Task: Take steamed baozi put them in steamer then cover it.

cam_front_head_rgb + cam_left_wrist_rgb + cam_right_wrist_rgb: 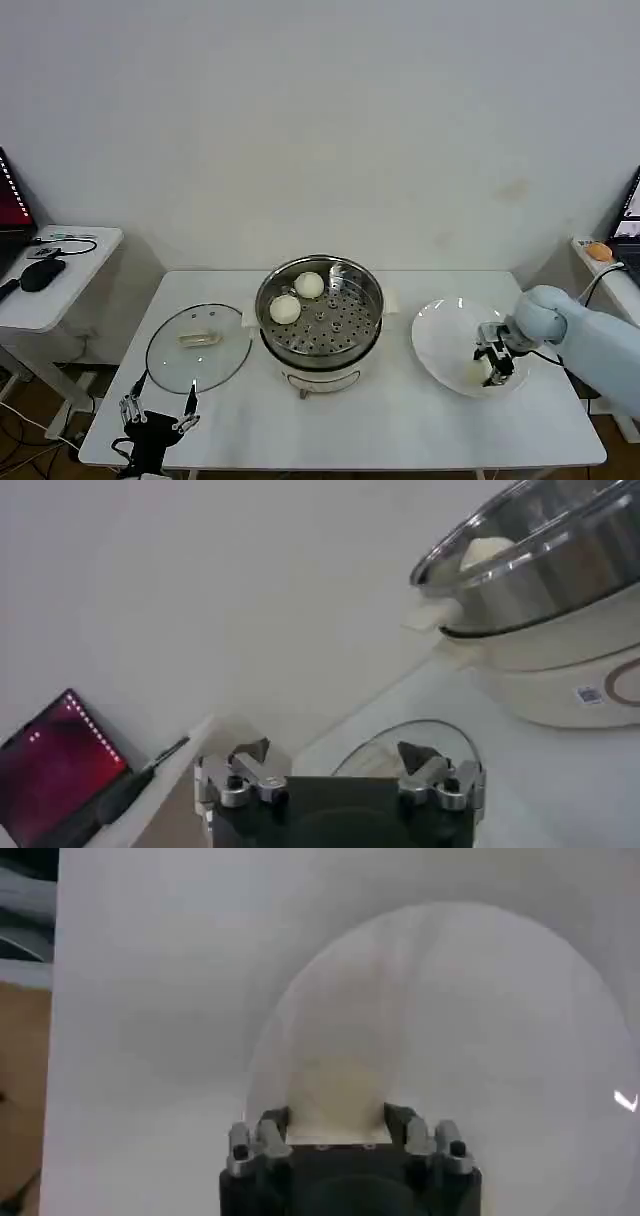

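Right hand [497, 362] closes around a bun [335, 1093] on the plate [440, 330] for transfer to the steamer [320, 310], holding two buns; left hand [158, 412] waits open beside the lid [197, 345].

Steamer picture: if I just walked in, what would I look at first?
Probably the shiny steamer in the middle of the table, with two white baozi sitting on its holey tray. Next, the right pincer reaching down onto the white plate on the right, its fingers on either side of another bun. The glass cover lies flat on the left, with the left pincer open near the table's front edge.
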`<action>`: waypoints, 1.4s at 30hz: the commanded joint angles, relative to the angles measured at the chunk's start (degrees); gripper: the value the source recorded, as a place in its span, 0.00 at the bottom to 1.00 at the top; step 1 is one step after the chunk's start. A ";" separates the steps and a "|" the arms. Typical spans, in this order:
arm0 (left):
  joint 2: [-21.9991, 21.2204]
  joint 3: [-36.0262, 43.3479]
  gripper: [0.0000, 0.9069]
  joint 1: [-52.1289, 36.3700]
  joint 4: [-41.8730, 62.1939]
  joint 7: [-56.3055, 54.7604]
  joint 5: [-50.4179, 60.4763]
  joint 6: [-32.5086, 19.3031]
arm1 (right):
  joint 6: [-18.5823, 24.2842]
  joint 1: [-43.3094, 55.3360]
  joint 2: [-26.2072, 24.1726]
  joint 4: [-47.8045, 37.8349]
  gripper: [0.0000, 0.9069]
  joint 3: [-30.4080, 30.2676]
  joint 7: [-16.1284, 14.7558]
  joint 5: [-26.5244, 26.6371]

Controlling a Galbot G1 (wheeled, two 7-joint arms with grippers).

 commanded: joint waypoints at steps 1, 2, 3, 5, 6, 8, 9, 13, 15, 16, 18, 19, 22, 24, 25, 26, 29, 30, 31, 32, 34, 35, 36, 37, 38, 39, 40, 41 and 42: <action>0.11 -0.02 1.00 0.17 -0.20 -0.06 -0.01 0.08 | -0.01 2.91 -1.10 1.04 0.64 -0.92 -0.18 0.81; 0.16 -0.01 1.00 0.12 -0.21 -0.05 -0.01 0.09 | 0.13 4.25 -1.38 1.33 0.64 -1.44 -0.24 1.33; 0.19 -0.04 1.00 0.08 -0.21 -0.04 -0.02 0.08 | 0.51 5.97 -1.56 1.59 0.64 -1.88 -0.22 1.36; 0.30 -0.02 1.00 0.05 -0.33 0.01 -0.01 0.18 | 2.67 10.67 -1.65 1.57 0.64 -2.27 -0.68 1.46; 0.40 0.06 1.00 0.14 -0.52 0.08 -0.05 0.33 | 2.78 12.32 -1.62 1.63 0.64 -2.53 -0.67 2.31; 0.47 0.12 1.00 0.27 -0.74 0.12 -0.21 0.39 | 2.79 19.19 -1.14 1.76 0.64 -4.45 -1.30 4.31; 0.45 0.11 1.00 0.27 -0.78 0.10 -0.24 0.38 | 2.73 22.38 -0.51 1.62 0.64 -5.77 -1.32 5.11; 0.39 0.18 1.00 0.43 -1.09 0.05 -0.29 0.30 | 2.58 31.97 2.91 1.33 0.64 -11.30 -1.36 7.74; 0.45 0.04 1.00 0.62 -1.21 0.02 -0.35 0.25 | 2.55 35.48 4.70 1.90 0.64 -13.09 -0.85 8.78; 0.49 -0.11 1.00 0.69 -1.22 0.02 -0.39 0.21 | 2.75 36.68 5.63 2.20 0.64 -14.04 -0.59 8.44; 0.52 -0.41 1.00 0.91 -1.38 0.02 -0.45 0.21 | 3.17 40.91 7.84 3.75 0.64 -16.93 -0.48 9.08; 0.48 -0.57 1.00 1.06 -1.52 0.02 -0.50 0.21 | 3.25 41.89 8.86 4.20 0.64 -18.33 -0.25 9.63; 0.24 -0.98 1.00 1.38 -1.91 -0.01 -0.52 0.22 | 4.75 45.16 12.93 5.25 0.64 -20.88 0.11 10.43; -0.01 -1.22 1.00 1.56 -2.14 0.00 -0.48 0.23 | 5.20 46.03 15.64 5.43 0.64 -21.41 0.47 12.24; -0.14 -1.33 1.00 1.66 -2.27 0.02 -0.43 0.22 | 5.92 46.07 16.85 5.36 0.64 -21.43 0.69 12.69; -0.24 -1.44 1.00 1.78 -2.44 0.01 -0.41 0.26 | 6.95 45.97 18.23 5.32 0.64 -21.50 0.99 13.25; -0.43 -1.79 1.00 1.84 -2.71 0.05 -0.33 0.33 | 9.16 45.62 21.86 5.09 0.64 -23.02 1.95 14.29; -0.49 -1.88 1.00 1.85 -2.74 0.04 -0.34 0.33 | 9.95 45.44 22.69 4.99 0.64 -23.40 2.15 14.59; -0.58 -2.03 1.00 1.84 -2.75 0.04 -0.34 0.32 | 10.79 45.29 23.76 4.91 0.64 -24.19 2.63 15.46; -0.69 -2.20 1.00 1.84 -2.73 0.04 -0.35 0.31 | 11.03 44.99 25.03 4.96 0.64 -24.61 3.04 15.92; -0.91 -2.47 1.00 1.93 -2.75 0.07 -0.32 0.29 | 13.03 43.69 26.62 5.28 0.64 -25.02 3.33 14.87; -1.04 -2.58 1.00 1.94 -2.77 0.08 -0.33 0.31 | 13.97 43.22 27.71 5.89 0.64 -25.29 3.21 13.67; -1.13 -2.65 1.00 1.93 -2.79 0.08 -0.32 0.31 | 14.35 43.01 28.48 6.33 0.64 -25.84 3.31 12.95; -1.24 -2.79 1.00 1.89 -2.81 0.09 -0.33 0.32 | 15.06 42.71 29.15 6.72 0.64 -26.34 3.49 11.96; -1.40 -2.99 1.00 1.85 -2.92 0.09 -0.33 0.33 | 15.66 42.46 29.87 6.93 0.64 -26.95 3.54 10.83; -1.49 -3.04 1.00 1.83 -2.99 0.08 -0.32 0.33 | 16.55 42.24 30.45 6.82 0.64 -27.55 3.99 10.36; -1.69 -3.26 1.00 1.86 -3.21 0.10 -0.32 0.31 | 17.80 41.82 31.40 6.27 0.64 -28.33 4.94 10.11; -1.85 -3.40 1.00 1.91 -3.44 0.10 -0.35 0.29 | 18.11 41.70 31.63 5.91 0.64 -28.51 5.05 9.98; -1.98 -3.61 1.00 1.99 -3.75 0.11 -0.40 0.29 | 19.16 41.30 32.32 5.11 0.64 -29.28 5.68 9.70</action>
